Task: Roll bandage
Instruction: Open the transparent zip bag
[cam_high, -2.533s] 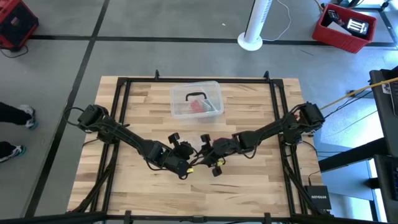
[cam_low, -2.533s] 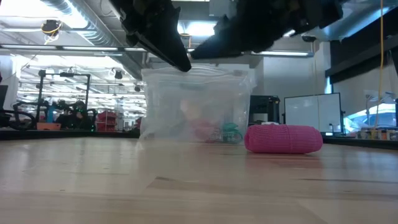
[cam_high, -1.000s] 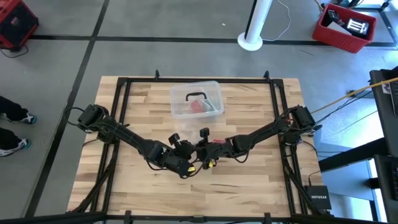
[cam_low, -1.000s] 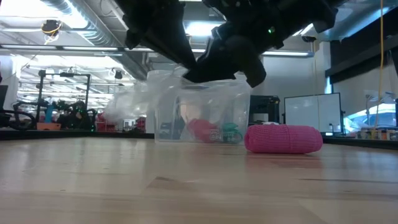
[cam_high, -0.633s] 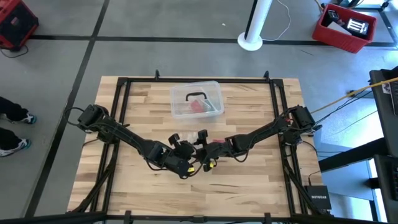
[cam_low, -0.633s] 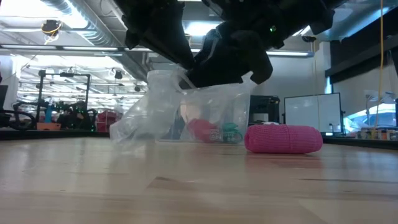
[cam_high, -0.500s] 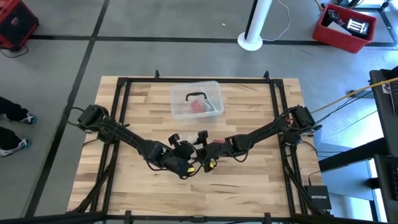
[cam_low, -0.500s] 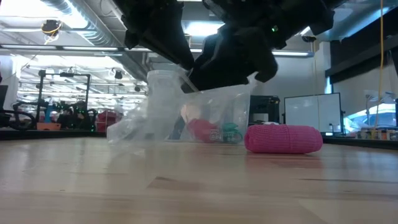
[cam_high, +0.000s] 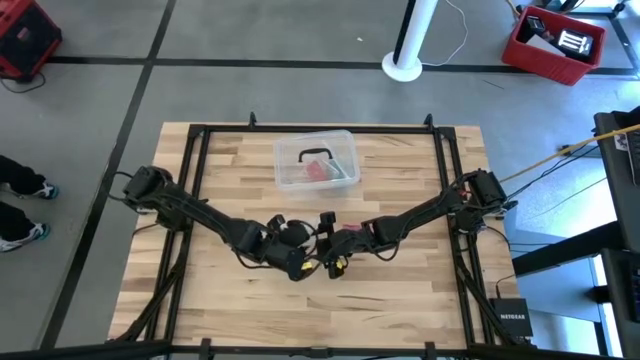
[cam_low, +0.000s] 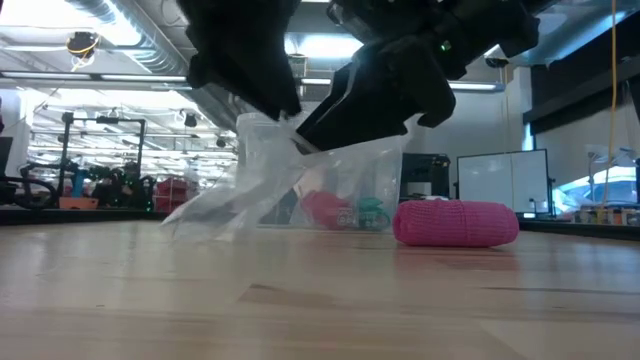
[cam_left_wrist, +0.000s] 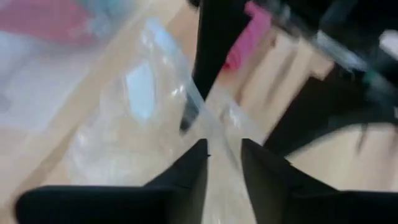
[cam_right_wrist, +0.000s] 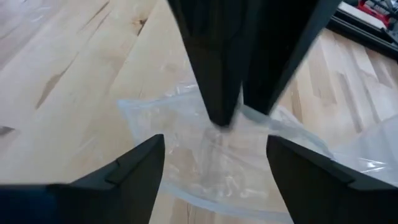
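Note:
The bandage is a small pink roll lying on its side on the table, right of centre; it also shows in the high view and the left wrist view. No gripper touches it. My left gripper is slightly open at a crumpled clear plastic wrapper above mid-table. My right gripper is open right beside it, its fingers standing wide on either side of the wrapper. My left gripper has its two fingers slightly apart at the wrapper's upper part, coming from above. The wrapper hangs slack below the fingers, and its lower end reaches down toward the table. My right gripper: I cannot tell whether it touches the wrapper.
A clear plastic box with pink and green contents stands at the far middle of the table, behind the wrapper in the low view. A black frame runs around the tabletop.
The wrapper hung spread out under the grippers and has swung to the left. It now hangs folded below my left gripper, and its loose end has gone toward the table's left. My left gripper has shifted a little.

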